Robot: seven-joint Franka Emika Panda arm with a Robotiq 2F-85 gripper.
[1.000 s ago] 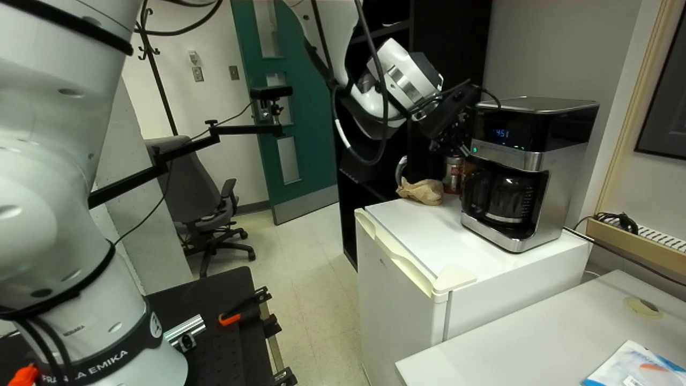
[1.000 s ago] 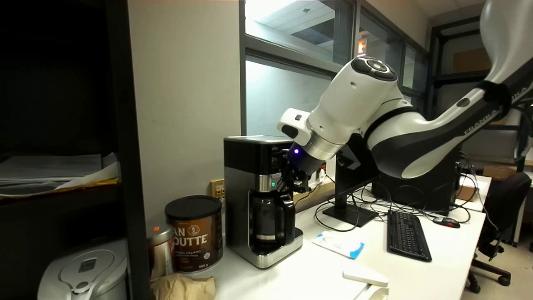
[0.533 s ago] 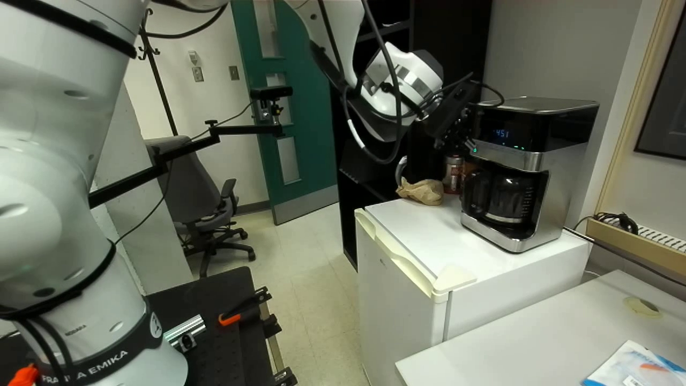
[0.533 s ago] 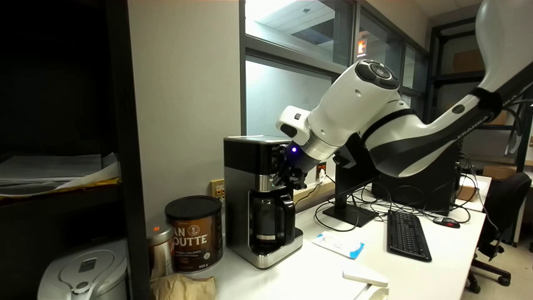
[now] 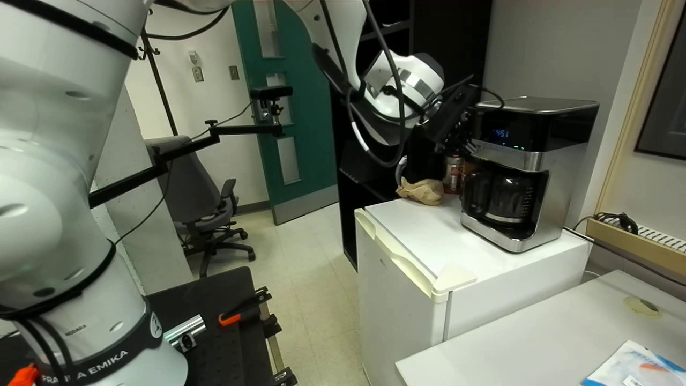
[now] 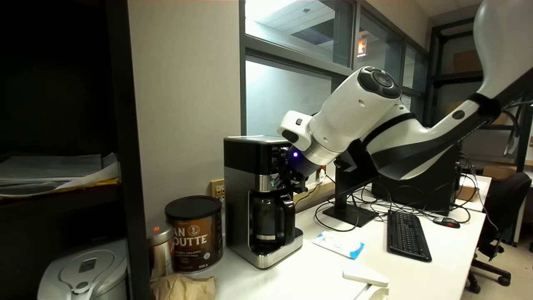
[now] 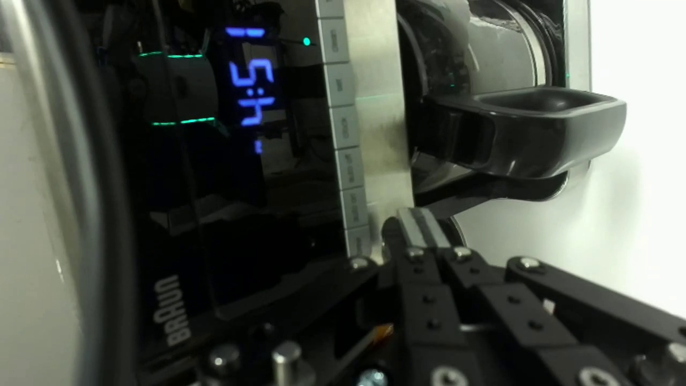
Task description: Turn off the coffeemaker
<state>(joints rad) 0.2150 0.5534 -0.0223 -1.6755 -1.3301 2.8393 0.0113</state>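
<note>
The coffeemaker (image 5: 568, 177) is boxy and black with a silver band, and stands on the white mini fridge (image 5: 402, 305); it also shows in an exterior view (image 6: 239, 200). In the wrist view its front panel (image 7: 289, 214) lies sideways, with a lit blue clock (image 7: 252, 91) and a row of grey buttons (image 7: 348, 166). A green light (image 6: 273, 183) glows at the button band. The dark carafe (image 5: 506, 198) is in place. My gripper (image 7: 423, 228) is shut and empty, its fingertips before the silver band beside the end buttons. I cannot tell whether they touch.
A coffee can (image 6: 195, 237), a metal canister (image 6: 160, 250) and a brown paper bag (image 5: 420, 191) stand beside the coffeemaker. The carafe handle (image 7: 536, 134) juts out near the fingers. A dark shelf (image 5: 375, 161) rises behind. A white desk (image 5: 546, 332) adjoins the fridge.
My gripper has shifted slightly toward the coffeemaker's front, and its tips now cover the green light in an exterior view. Over the last half second the wrist has dipped a little.
</note>
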